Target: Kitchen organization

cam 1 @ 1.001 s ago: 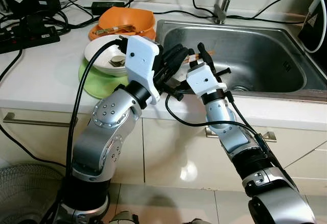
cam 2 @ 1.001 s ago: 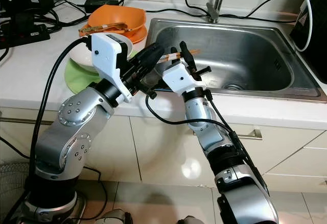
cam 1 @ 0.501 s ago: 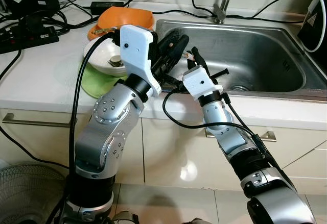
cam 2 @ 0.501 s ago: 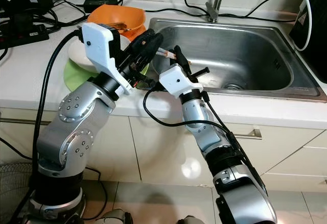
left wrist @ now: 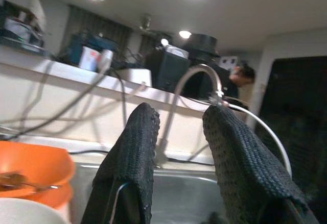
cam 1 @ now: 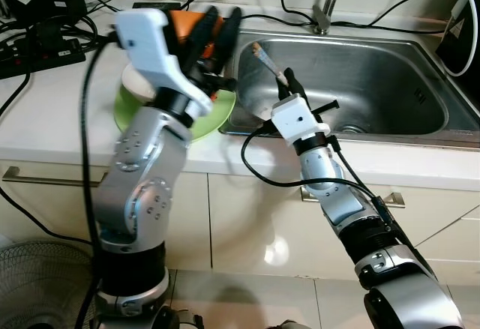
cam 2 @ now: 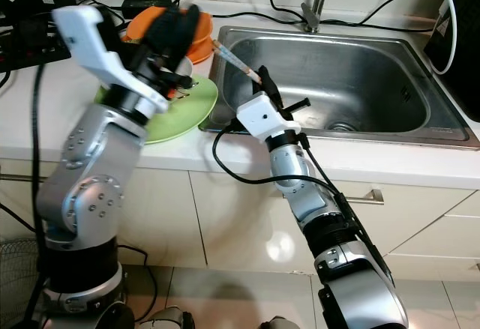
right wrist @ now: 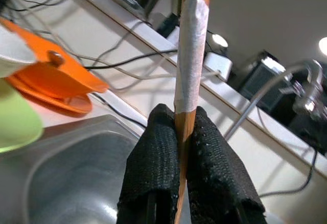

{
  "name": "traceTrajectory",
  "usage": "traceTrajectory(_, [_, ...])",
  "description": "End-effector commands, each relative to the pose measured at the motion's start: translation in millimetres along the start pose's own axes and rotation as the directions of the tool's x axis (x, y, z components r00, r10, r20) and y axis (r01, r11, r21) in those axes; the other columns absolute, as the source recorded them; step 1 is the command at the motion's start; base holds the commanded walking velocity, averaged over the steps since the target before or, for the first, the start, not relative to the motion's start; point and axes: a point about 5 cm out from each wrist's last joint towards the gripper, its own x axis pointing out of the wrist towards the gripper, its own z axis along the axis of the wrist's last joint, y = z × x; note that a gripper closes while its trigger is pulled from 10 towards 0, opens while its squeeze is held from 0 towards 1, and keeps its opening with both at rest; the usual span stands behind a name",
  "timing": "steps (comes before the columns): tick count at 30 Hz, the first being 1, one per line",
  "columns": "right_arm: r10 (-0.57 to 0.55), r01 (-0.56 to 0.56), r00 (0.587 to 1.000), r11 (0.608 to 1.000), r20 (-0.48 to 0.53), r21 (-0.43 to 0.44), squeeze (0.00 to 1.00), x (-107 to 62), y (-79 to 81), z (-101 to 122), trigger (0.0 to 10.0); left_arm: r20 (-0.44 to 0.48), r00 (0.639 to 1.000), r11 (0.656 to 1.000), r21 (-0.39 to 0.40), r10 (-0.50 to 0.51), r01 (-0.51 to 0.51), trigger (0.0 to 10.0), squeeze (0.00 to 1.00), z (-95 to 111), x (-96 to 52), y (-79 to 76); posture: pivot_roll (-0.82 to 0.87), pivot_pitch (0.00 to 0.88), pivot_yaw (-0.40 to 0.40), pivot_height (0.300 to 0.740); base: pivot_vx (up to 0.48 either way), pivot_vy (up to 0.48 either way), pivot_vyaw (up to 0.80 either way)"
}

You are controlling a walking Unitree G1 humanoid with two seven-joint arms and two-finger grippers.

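My right gripper point(cam 1: 289, 83) hovers over the sink's front left corner, shut on a wooden chopstick point(cam 1: 268, 59) wrapped in white tape. The chopstick point(right wrist: 192, 40) slants up and to the left from the gripper's fingers point(right wrist: 153, 152). My left gripper point(cam 1: 223, 23) is raised above the stacked dishes, open, with nothing between its fingers point(left wrist: 135, 147). Under it on the counter lie a green plate point(cam 1: 204, 115), a white bowl point(cam 1: 132, 82) and an orange bowl point(cam 2: 146, 16).
The steel sink point(cam 1: 375, 82) with its faucet point(cam 1: 325, 10) takes up the right of the counter. Cables and a power strip point(cam 1: 41, 48) crowd the back left. A black appliance point(cam 1: 461, 33) stands at the far right. Cabinet fronts are below, and a fan point(cam 1: 37, 284) is on the floor.
My left gripper has pulled away from the chopstick, rising and swinging left over the bowls, which uncovers the green plate. My right gripper still grips the chopstick.
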Motion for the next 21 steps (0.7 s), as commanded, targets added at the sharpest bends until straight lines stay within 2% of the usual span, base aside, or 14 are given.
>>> traceTrajectory(1, [-0.051, 0.052, 0.998, 0.998, -0.029, 0.03, 0.0, 8.6, -11.5, -1, 0.0, 0.008, 1.0, 1.0, 0.006, 0.0, 0.0, 10.0, 0.0, 3, -2.3, -1.0, 0.09, 0.056, -0.019, 0.718, 0.0, 0.0, 0.0])
traceTrajectory(7, [-0.109, 0.116, 0.99, 0.991, -0.088, 0.073, 0.0, 15.7, -24.8, -6, 0.0, -0.026, 0.999, 0.999, 0.036, 0.026, -0.025, 10.0, 0.0, -2, -5.4, 5.3, 0.09, 0.055, -0.024, 0.718, 0.0, 0.0, 0.0])
traceTrajectory(8, [-0.122, 0.131, 0.987, 0.988, -0.103, 0.084, 0.0, 17.7, -28.2, -8, 3.4, -0.041, 0.999, 0.998, 0.053, 0.023, -0.021, 10.0, 0.0, -4, -6.3, 5.6, 0.09, 0.055, -0.024, 0.718, 0.0, 0.0, 0.0])
traceTrajectory(9, [-0.143, 0.157, 0.981, 0.982, -0.134, 0.108, 0.0, 21.0, -33.8, -10, 10.0, -0.083, 0.996, 0.995, 0.099, 0.018, -0.009, 10.0, 0.0, -10, -8.3, 6.0, 0.09, 0.057, -0.027, 0.718, 0.0, 0.0, 0.0])
traceTrajectory(11, [-0.169, 0.197, 0.968, 0.97, -0.186, 0.142, 0.0, 26.6, -43.4, -14, 10.0, -0.16, 0.987, 0.988, 0.156, 0.011, 0.014, 10.0, 0.0, -23, -13.3, 6.9, 0.09, 0.058, -0.028, 0.718, 0.0, 0.0, 0.0])
traceTrajectory(13, [-0.181, 0.223, 0.956, 0.96, -0.23, 0.171, 0.0, 30.6, -49.8, -17, 10.0, -0.205, 0.979, 0.985, 0.168, 0.008, 0.027, 10.0, 0.0, -31, -17.4, 7.2, 0.08, 0.058, -0.029, 0.718, 0.0, 0.0, 0.0])
traceTrajectory(17, [-0.181, 0.252, 0.938, 0.942, -0.295, 0.221, 0.0, 35.0, -56.4, -23, 10.0, -0.239, 0.971, 0.986, 0.162, 0.003, 0.037, 10.0, 0.0, -40, -22.2, 7.2, 0.08, 0.06, -0.031, 0.718, 0.0, 0.0, 0.0])
traceTrajectory(18, [-0.169, 0.294, 0.907, 0.909, -0.385, 0.295, 0.0, 40.6, -65.4, -29, 10.0, -0.278, 0.961, 0.989, 0.143, -0.004, 0.045, 10.0, 0.0, -48, -28.7, 7.6, 0.09, 0.062, -0.033, 0.718, 0.0, 0.0, 0.0])
traceTrajectory(19, [-0.169, 0.294, 0.907, 0.909, -0.385, 0.295, 0.0, 40.6, -65.4, -29, 10.0, -0.278, 0.961, 0.989, 0.143, -0.004, 0.045, 10.0, 0.0, -48, -28.7, 7.6, 0.09, 0.062, -0.033, 0.718, 0.0, 0.0, 0.0])
traceTrajectory(20, [-0.152, 0.315, 0.89, 0.886, -0.43, 0.34, 0.0, 44.7, -69.8, -32, 10.0, -0.313, 0.95, 0.989, 0.136, -0.013, 0.059, 10.0, 0.0, -54, -33.1, 7.5, 0.09, 0.062, -0.036, 0.718, 0.0, 0.0, 0.0])
traceTrajectory(21, [-0.147, 0.319, 0.887, 0.881, -0.438, 0.349, 0.0, 46.1, -71.0, -32, 10.0, -0.327, 0.945, 0.989, 0.134, -0.018, 0.066, 10.0, 0.0, -56, -34.5, 7.3, 0.09, 0.062, -0.036, 0.718, 0.0, 0.0, 0.0])
